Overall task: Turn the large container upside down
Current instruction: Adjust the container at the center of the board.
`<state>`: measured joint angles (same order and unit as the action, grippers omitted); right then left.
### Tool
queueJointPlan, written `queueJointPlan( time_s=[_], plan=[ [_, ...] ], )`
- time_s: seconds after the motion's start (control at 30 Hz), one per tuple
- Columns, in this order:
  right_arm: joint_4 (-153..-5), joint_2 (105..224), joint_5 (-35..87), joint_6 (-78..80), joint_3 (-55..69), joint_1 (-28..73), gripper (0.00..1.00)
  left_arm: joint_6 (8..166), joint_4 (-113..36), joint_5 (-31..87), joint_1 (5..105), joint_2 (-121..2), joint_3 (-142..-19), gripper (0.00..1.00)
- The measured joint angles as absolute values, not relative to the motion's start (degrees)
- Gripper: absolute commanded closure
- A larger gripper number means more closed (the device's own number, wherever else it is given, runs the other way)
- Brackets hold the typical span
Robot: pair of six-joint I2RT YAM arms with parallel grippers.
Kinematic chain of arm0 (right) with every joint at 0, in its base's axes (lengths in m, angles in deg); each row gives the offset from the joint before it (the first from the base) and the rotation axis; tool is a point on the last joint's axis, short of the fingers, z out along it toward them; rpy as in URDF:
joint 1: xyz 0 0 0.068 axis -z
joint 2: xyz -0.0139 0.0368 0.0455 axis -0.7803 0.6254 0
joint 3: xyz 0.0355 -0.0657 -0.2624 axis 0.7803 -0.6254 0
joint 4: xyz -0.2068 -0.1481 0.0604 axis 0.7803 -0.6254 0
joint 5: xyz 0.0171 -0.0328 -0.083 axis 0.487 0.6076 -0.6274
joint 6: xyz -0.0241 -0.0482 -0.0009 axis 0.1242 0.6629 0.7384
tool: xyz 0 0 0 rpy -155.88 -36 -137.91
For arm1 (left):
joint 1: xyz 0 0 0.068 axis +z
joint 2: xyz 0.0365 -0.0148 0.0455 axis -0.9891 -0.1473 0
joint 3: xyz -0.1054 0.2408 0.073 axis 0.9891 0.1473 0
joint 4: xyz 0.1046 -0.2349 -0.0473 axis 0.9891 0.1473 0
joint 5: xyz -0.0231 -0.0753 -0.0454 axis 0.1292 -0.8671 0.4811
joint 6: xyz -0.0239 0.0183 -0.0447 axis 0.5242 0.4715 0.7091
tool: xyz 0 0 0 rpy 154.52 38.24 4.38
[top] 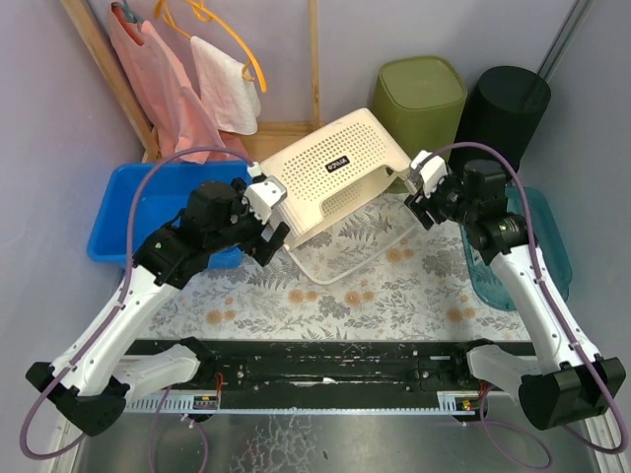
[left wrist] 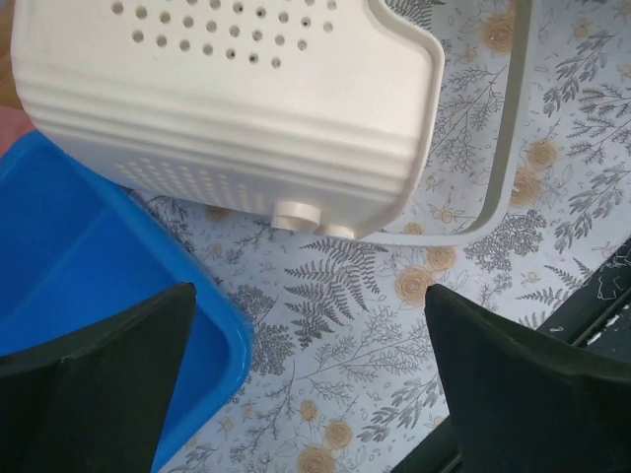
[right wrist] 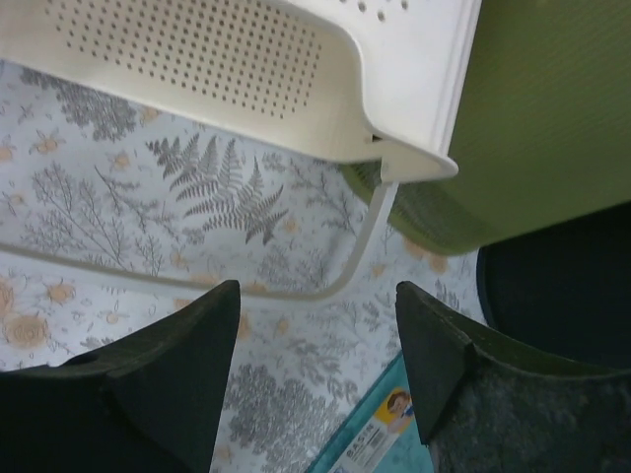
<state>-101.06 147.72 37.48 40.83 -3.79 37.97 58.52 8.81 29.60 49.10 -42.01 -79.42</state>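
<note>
The large white perforated container (top: pixel 335 168) stands tilted on the floral mat, its long labelled side facing up towards the camera and its near rim (top: pixel 345 264) on the mat. My left gripper (top: pixel 274 236) is open and empty beside the container's left corner, not touching it. In the left wrist view the container (left wrist: pixel 227 108) lies just beyond the open gripper (left wrist: pixel 308 296). My right gripper (top: pixel 422 202) is open and empty by the container's right end. In the right wrist view the container (right wrist: pixel 246 69) and its rim (right wrist: pixel 367 251) lie ahead of the open gripper (right wrist: pixel 315 291).
A blue tub (top: pixel 148 212) sits at the left, close to my left gripper (left wrist: pixel 69 266). A green bin (top: pixel 424 94) and a black bin (top: pixel 508 108) stand behind the container. A teal basin (top: pixel 537 246) lies at the right. Clothes (top: pixel 177 79) hang at the back left.
</note>
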Motion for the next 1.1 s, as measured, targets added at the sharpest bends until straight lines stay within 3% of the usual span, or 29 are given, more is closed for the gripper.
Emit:
queueJointPlan(
  time_s=[0.17,0.47,0.63,0.67,0.73,0.87,1.1],
  plan=[
    [-102.72,145.47,34.11,40.94,-7.68,39.52,0.28,61.54,4.83,32.27,45.69,-42.69,-77.67,0.0],
    [-101.85,142.96,33.18,38.08,-9.64,42.12,0.28,74.74,-5.11,41.53,48.38,-35.67,-62.24,0.02],
    [-100.49,143.24,34.22,35.74,-10.45,42.38,0.27,78.92,-9.68,32.44,51.4,-34.99,-54.02,0.13],
    [-100.1,143.2,34.46,35.41,-10.69,42.47,0.27,78.79,-10.64,29.75,51.46,-35.23,-53.65,0.13],
    [-98.87,142.68,34.68,34.8,-11.94,42.97,0.26,77.91,-13.42,22.1,51.77,-36.15,-52.67,0.01],
    [-98.63,141.23,34.68,34.21,-14.63,44.24,0.26,76.08,-15.21,12.59,51.97,-38.82,-51.88,0.0],
    [-98.59,140.01,34.77,33.95,-15.33,45.09,0.26,71.64,-18.12,11.2,51.97,-39.32,-51.84,0.0]
  ],
)
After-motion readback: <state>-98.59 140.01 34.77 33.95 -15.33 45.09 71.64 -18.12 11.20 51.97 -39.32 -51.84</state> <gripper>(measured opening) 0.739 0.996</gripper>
